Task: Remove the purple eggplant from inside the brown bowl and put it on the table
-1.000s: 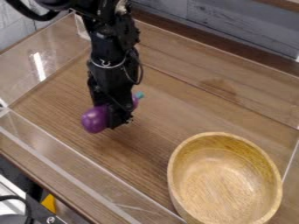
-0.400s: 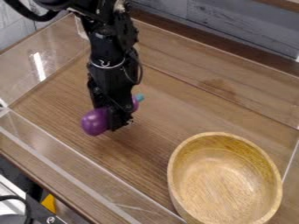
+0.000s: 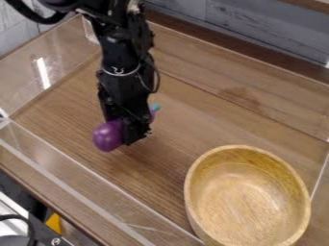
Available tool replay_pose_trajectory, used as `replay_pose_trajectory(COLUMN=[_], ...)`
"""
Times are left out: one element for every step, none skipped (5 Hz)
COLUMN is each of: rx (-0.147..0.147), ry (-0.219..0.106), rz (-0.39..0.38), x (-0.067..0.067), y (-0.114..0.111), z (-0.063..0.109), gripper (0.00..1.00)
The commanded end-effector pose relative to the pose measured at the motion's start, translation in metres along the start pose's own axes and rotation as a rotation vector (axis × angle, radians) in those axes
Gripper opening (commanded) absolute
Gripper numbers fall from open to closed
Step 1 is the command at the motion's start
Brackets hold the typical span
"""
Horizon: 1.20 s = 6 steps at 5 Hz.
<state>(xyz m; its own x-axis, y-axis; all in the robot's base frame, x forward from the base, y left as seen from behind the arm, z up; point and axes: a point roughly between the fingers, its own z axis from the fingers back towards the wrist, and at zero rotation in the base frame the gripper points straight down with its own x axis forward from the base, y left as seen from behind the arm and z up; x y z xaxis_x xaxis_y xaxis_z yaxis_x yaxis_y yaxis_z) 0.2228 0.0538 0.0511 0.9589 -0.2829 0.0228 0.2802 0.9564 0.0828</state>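
While almost nothing has shifted across the last second, worth noting how settled things look: hand (image 3: 123, 123) pointing straight down, pinching the eggplant (image 3: 108, 135) between pressed-together fingers, same spot as a second ago, only a hair lower in the view if at all. Eggplant bulging out to the hand's near-left side, low over the worktop (image 3: 244, 106), seemingly touching or just above it; contact too fine to tell. Bowl (image 3: 248, 199) empty, well apart from the hand, off toward the near right corner. Removal half of the task done, judging by the bare bowl; placing half nearly done. Stillness suggests the lowering has ended and release comes next. Needs only a spread of the fingers, then a straight lift. Possible snag: rounded eggplant rolling once freed.
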Motion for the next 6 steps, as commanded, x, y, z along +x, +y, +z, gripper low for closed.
replay_pose_trajectory(rx=[0.005, -0.005, -0.014, -0.025, -0.038, -0.047], ry=[-0.03, -0.031, -0.032, -0.033, -0.035, -0.042], rz=[0.011, 0.019, 0.026, 0.032, 0.032, 0.028], x=[0.007, 0.01, 0.013, 0.015, 0.019, 0.023], y=[-0.002, -0.007, -0.011, -0.016, -0.02, -0.022], z=[0.007, 0.006, 0.006, 0.005, 0.009, 0.016], gripper=[0.0, 0.0, 0.0, 1.0, 1.0, 1.0])
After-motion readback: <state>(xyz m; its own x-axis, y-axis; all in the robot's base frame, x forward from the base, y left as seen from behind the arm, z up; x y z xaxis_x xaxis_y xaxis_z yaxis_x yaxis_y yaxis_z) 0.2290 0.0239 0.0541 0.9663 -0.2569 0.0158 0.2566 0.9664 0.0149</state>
